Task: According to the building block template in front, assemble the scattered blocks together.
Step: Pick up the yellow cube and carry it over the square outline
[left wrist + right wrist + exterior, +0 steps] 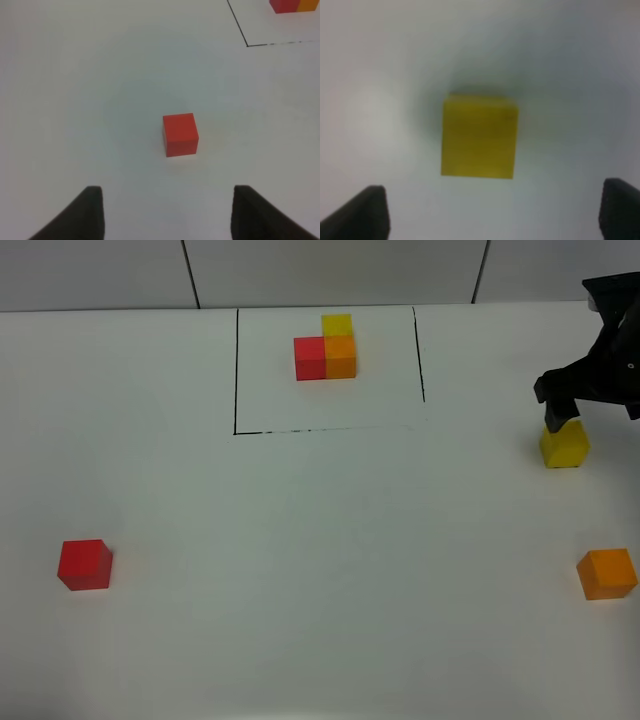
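The building block template [326, 348], an L of red, orange and yellow cubes, sits inside a black drawn rectangle at the back centre. Its corner shows in the left wrist view [295, 5]. The scattered red cube [85, 564] lies at the front left. In the left wrist view the red cube [180, 134] lies ahead of my open, empty left gripper [168, 191]. My left gripper is out of the exterior view. The yellow cube [565, 444] lies at the right, with my open right gripper [562, 414] just above it. In the right wrist view the cube [479, 137] lies ahead of the spread fingers of the right gripper [495, 189]. The orange cube [607, 573] lies at the front right.
The white table [320, 570] stretches between the cubes. The black frame line [236, 370] marks the template area. A tiled wall runs along the back edge.
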Available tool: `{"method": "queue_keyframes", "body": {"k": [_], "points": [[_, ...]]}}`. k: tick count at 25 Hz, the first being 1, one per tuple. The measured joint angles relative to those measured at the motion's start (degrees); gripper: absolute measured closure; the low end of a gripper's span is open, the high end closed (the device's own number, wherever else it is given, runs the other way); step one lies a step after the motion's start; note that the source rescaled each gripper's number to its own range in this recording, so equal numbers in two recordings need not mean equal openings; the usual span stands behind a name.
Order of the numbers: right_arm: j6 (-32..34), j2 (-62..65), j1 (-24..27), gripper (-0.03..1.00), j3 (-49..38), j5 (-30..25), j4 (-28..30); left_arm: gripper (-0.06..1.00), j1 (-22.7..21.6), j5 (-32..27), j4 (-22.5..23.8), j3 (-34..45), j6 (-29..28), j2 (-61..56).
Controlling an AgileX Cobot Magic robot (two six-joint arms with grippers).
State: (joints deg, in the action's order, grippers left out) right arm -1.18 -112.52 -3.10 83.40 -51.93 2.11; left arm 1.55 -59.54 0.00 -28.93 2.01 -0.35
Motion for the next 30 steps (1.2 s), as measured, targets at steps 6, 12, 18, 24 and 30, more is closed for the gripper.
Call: {"method": "queue_keyframes", "body": {"k": [6, 12, 18, 24, 30], "points": [[0.1, -1.1, 0.7, 0.18, 0.1, 4.1, -2.1, 0.71, 0.0, 0.0, 0.0, 0.0, 0.0, 0.0], [-0.3, -6.2, 1.1, 0.18, 0.1, 5.4, -2.5, 0.71, 0.0, 0.0, 0.0, 0.0, 0.0, 0.1], [-1.5, -8.4, 2.2, 0.18, 0.1, 7.1, -4.9, 0.71, 0.0, 0.0, 0.0, 0.0, -0.1, 0.1], [-2.4, -10.0, 2.3, 0.18, 0.1, 7.8, -5.7, 0.71, 0.0, 0.0, 0.0, 0.0, 0.0, 0.1], [-2.5, -10.1, 2.3, 0.5, 0.1, 7.8, -6.0, 0.71, 0.0, 0.0, 0.0, 0.0, -0.1, 0.1]]}}
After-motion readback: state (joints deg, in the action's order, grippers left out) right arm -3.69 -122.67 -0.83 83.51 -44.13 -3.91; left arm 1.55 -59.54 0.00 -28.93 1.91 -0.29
